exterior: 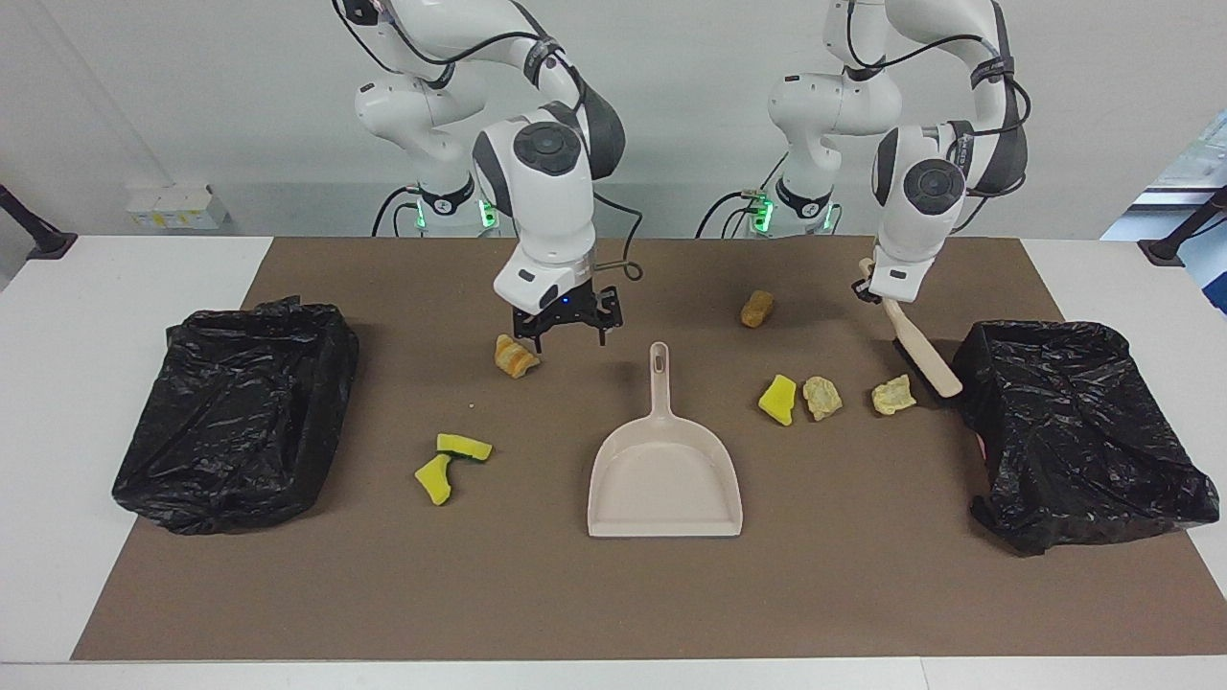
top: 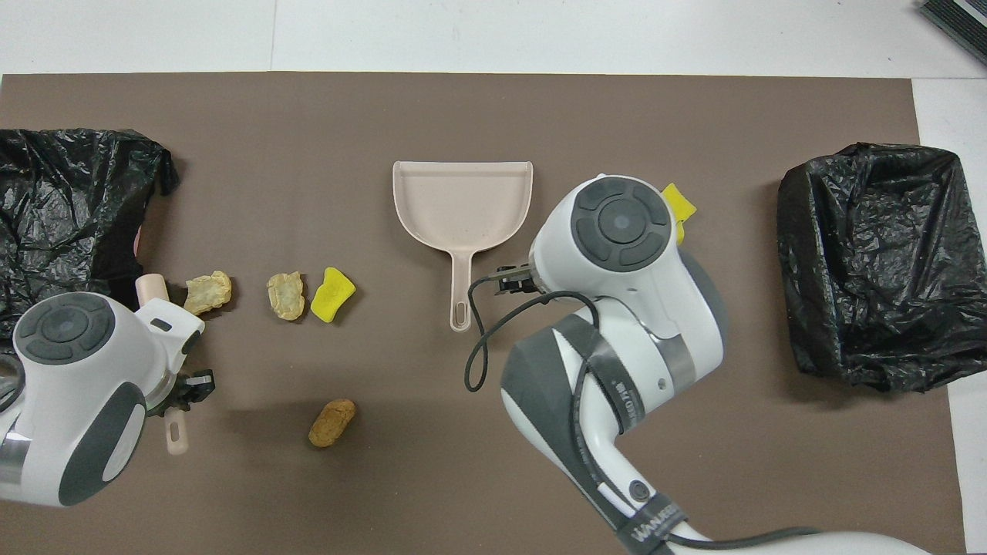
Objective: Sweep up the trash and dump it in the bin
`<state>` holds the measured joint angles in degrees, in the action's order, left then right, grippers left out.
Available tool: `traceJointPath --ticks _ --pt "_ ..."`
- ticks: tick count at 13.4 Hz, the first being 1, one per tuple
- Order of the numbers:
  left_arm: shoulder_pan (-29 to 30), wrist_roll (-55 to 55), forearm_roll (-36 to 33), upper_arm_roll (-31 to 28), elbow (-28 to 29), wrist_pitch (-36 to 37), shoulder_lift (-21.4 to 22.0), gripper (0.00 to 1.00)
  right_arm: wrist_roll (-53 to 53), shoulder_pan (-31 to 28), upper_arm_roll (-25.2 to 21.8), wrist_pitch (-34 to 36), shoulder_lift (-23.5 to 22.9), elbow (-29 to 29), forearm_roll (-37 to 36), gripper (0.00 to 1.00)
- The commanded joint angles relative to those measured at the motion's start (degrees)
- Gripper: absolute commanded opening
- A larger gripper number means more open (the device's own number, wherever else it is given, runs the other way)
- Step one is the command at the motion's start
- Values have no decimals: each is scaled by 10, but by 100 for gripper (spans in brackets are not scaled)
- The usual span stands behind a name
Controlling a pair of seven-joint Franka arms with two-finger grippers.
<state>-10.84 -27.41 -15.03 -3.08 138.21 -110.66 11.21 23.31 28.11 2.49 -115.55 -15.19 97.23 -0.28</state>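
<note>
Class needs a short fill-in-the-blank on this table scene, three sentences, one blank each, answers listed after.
1. The left gripper holds the handle of the ____.
2. The dustpan on the mat holds ____ pieces of trash.
3. A bin lined with a ____ bag stands at each end of the mat.
4. The right gripper, fingers open, hangs over the mat beside the dustpan's ____.

Answers: brush; no; black; handle

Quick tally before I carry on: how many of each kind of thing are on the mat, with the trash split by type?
Sponge chunks: 3
Bread lumps: 4
Dustpan: 1
Brush: 1
Bins: 2
Total: 11
</note>
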Motion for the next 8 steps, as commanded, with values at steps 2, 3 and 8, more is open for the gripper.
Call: traceJointPath --ticks 2,3,8 --pt "-29 81 7 0 10 -11 11 0 71 42 -3 -40 -54 -36 4 91" --pt "-48 90 24 0 10 -15 11 0 95 57 -6 -42 -79 -57 1 91" --pt "-109 108 66 0 1 -25 6 0 116 81 -4 -108 -120 -60 -39 71"
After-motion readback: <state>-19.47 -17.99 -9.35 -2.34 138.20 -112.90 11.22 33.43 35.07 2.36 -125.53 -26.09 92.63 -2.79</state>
